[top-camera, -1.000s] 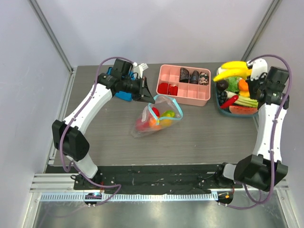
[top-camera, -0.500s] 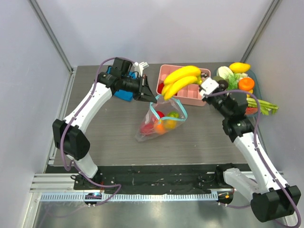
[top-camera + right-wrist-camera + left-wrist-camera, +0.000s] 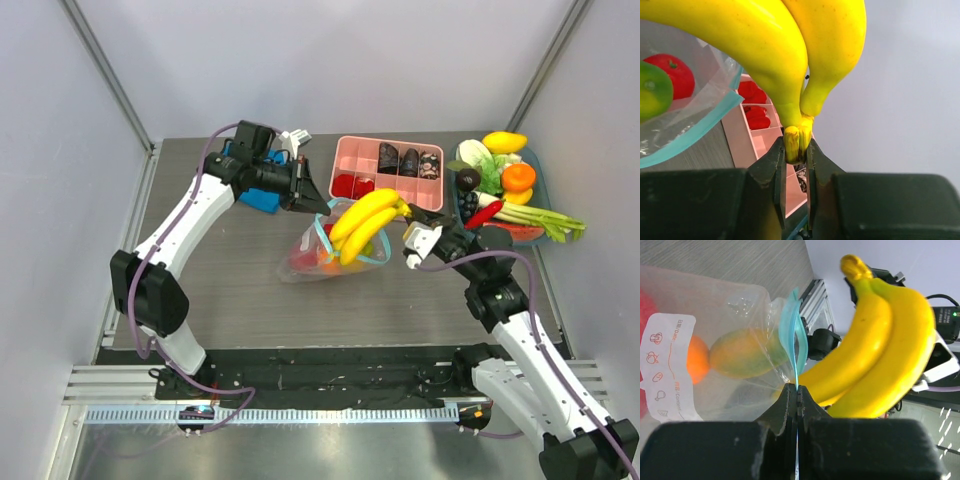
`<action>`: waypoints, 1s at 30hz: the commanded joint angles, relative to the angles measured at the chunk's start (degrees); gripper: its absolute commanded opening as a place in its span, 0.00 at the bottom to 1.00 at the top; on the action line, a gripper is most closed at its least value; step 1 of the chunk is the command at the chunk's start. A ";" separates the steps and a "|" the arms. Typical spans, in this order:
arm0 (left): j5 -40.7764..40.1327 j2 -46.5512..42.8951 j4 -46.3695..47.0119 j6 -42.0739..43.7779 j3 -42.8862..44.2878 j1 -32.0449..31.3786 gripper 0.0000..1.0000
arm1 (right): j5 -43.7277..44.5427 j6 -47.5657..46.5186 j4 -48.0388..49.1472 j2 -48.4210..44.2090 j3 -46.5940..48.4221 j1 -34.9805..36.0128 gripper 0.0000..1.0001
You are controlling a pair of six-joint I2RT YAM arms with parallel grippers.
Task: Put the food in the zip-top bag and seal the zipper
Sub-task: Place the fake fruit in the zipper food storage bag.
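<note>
top view, counts: two arms, one zip-top bag, one banana bunch, one pink tray, one teal dish.
top view, bag: lies mid-tabletop, just on the near side of the pink tray, with its mouth open; the teal zipper rings the mouth.
top view, left gripper: pinched closed on the far-left edge of the mouth.
top view, right gripper: clamped on the stem end of the banana bunch, which hangs across the open mouth, above the tabletop.
top view, tray: three dark pieces in the far row, red chunks in two near-left compartments.
top view, dish: heaped with loose toy produce, well apart from the bag.
left wrist view, grip: both fingers meet on the zipper strip with no gap.
left wrist view, bag contents: one yellow-green piece, one orange piece, a red round piece at the frame edge; a white label on the bag wall.
left wrist view, bananas: three counted, beyond the zipper; i cannot tell whether they touch it.
right wrist view, grip: fingers closed tight on the yellow stem.
right wrist view, only here: a stalk on a red round piece, beside the yellow-green piece, inside the bag below the bananas.
</note>
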 commanded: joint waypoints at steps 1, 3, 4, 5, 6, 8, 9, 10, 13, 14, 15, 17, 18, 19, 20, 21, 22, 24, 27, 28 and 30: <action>3.93 -1.03 2.49 -1.03 0.08 0.26 0.00 | 0.02 -8.88 0.00 2.54 0.85 1.92 0.01; 4.01 -1.03 2.67 -1.11 -0.19 0.26 0.00 | 3.98 -6.61 0.88 4.65 3.21 3.49 0.01; 4.10 -1.30 2.75 -1.20 -0.36 0.34 0.00 | 5.57 -2.77 1.41 6.41 4.27 3.77 0.01; 4.10 -1.30 2.84 -1.20 -0.54 0.26 0.00 | 7.93 -0.64 1.76 7.38 5.41 3.77 0.01; 4.10 -1.39 3.02 -1.20 -0.71 0.34 0.00 | 8.74 1.29 1.85 8.09 7.95 3.77 0.01; 4.10 -1.21 2.93 -1.20 -0.80 0.35 0.00 | 9.63 7.27 0.37 9.58 10.42 3.77 0.01; 4.19 -1.21 2.84 -1.12 -0.63 0.35 0.00 | 9.45 8.86 -0.51 9.67 12.61 3.77 0.01; 4.19 -1.12 2.67 -1.03 -0.54 0.35 0.00 | 9.02 10.00 -1.13 9.85 13.33 3.77 0.01; 4.45 -0.86 1.97 -0.68 -0.19 0.35 0.00 | 8.48 13.17 -1.40 9.59 14.30 3.68 0.01; 4.54 -0.86 1.88 -0.50 -0.10 0.35 0.00 | 8.66 12.57 -1.31 10.02 14.39 3.68 0.01; 4.63 -0.86 1.87 -0.59 -0.10 0.35 0.00 | 10.05 12.04 -0.97 10.29 14.22 3.68 0.01; 5.24 -0.86 2.14 -1.02 -0.19 0.34 0.00 | 12.25 9.33 2.44 10.55 13.17 3.77 0.01; 5.59 -0.68 2.23 -1.37 -0.19 0.35 0.00 | 13.31 7.92 3.77 10.29 11.42 3.77 0.01; 5.94 -0.60 2.92 -2.42 -0.19 0.43 0.00 | 13.49 6.86 5.44 9.94 10.27 3.77 0.01; 7.08 -0.51 3.54 -3.13 -0.62 0.52 0.00 | 13.58 5.89 8.33 9.59 7.82 3.94 0.01; 7.44 -0.42 4.59 -4.35 -0.89 0.52 0.00 | 13.41 3.27 9.40 8.80 6.67 4.21 0.01; 7.96 -0.42 6.25 -6.28 -1.24 0.61 0.00 | 13.41 2.12 10.98 8.45 5.53 4.99 0.01; 9.37 -0.33 7.76 -7.88 -1.86 0.61 0.00 | 14.37 -1.47 13.00 7.57 2.45 6.22 0.01; 10.16 -0.07 8.38 -8.85 -2.03 0.61 0.00 | 18.15 -4.39 16.09 8.27 -0.20 8.16 0.01; 10.25 -0.07 8.47 -8.85 -2.12 0.52 0.00 | 19.11 -4.75 16.09 8.44 -0.46 8.51 0.01; 10.78 0.02 8.47 -9.11 -2.21 0.61 0.00 | 19.47 -5.10 16.18 8.53 -1.08 8.78 0.01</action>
